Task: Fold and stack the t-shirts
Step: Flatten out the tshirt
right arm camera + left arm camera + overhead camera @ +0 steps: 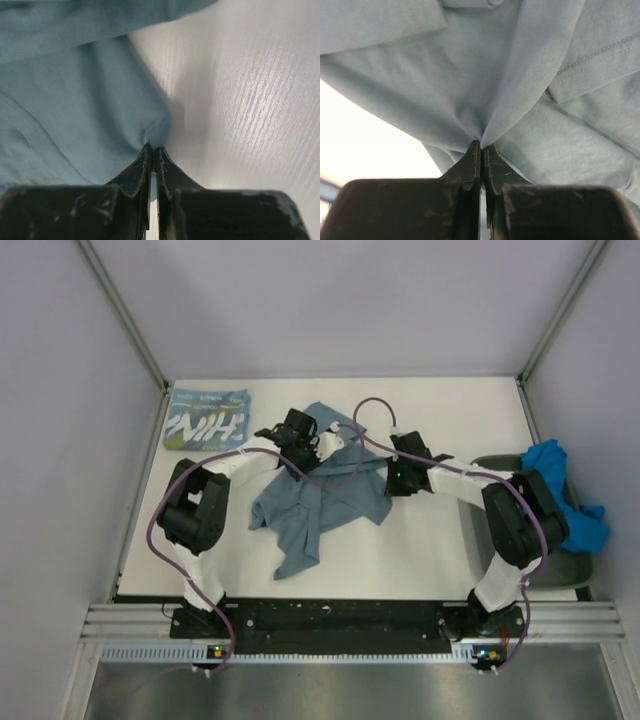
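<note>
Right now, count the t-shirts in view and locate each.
3. NIH t-shirt, folded, far-left corner; slate-teal t-shirt crumpled mid-table, pinched by left gripper and right gripper; bright blue t-shirt heaped on the tray at right. Others may hide beneath.

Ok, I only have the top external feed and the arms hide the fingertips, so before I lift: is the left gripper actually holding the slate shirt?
Observer: Yes. In the left wrist view the left gripper is shut, with a pinched ridge of the slate-teal t-shirt running up from its tips.
Operator: And the right one?
Observer: The right gripper is shut too, on a small bunched edge of the same shirt.
Operator: Is there more cloth past that edge?
Observer: No. The cloth ends at its tips, and bare white table shows right beside them.
</note>
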{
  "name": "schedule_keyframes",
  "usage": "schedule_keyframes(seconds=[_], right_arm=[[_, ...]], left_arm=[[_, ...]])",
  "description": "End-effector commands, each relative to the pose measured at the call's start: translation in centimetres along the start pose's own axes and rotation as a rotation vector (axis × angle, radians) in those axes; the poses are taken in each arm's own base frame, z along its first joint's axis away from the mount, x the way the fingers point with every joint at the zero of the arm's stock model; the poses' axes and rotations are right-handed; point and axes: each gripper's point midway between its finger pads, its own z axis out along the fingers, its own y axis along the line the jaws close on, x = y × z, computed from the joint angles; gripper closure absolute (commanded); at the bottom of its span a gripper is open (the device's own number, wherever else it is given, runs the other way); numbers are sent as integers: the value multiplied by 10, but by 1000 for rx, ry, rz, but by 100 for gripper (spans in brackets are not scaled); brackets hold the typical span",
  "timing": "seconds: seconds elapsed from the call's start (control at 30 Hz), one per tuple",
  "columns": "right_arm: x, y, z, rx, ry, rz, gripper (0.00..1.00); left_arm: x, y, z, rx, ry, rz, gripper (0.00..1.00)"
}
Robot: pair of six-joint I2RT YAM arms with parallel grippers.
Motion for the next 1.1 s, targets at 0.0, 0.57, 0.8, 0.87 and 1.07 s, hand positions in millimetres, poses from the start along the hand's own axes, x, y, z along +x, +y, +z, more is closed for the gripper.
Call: schedule_keyframes(seconds=[0.0,0.57,0.8,0.87,1.07], right_arm=[[-22,-3,-17,-27,-84,64,100],[-139,12,-390,-125,-932,-116,100],[-160,36,-461,-184,-1072,-224,100],[-180,44,-463,-191,-1085,-248,100],[-271,87,-385,-335,-995,-261,100]], left_arm=[[-32,34,-73,-143,-119,-83,100],[22,18,-317,-230,-417,-248,100],[28,-53,-306,106,-441,-298,100],[33,-76,-293,219,-456,-281,97],[68,-75,-234,211,-400,-240,60]])
